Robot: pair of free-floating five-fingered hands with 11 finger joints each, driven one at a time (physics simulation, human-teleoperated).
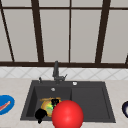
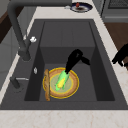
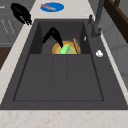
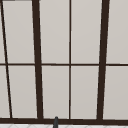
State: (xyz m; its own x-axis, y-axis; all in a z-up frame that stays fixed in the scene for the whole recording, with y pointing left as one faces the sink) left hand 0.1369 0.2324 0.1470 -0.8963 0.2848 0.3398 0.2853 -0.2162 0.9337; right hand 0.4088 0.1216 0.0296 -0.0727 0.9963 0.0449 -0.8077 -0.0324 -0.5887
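Green corn cob (image 2: pixel 61 80) lying on yellow plate (image 2: pixel 73 88).

The tabletop (image 1: pixel 15 86) carries a dark sink (image 1: pixel 90 100), a blue plate (image 1: pixel 5 104) at left, and a dark plate (image 2: pixel 80 7) at right.

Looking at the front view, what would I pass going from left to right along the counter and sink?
Blue plate on the left counter → black hand at the basin's near left corner → yellow bowl with a green item → red ball → flat draining side of the sink → dark plate at the right edge.
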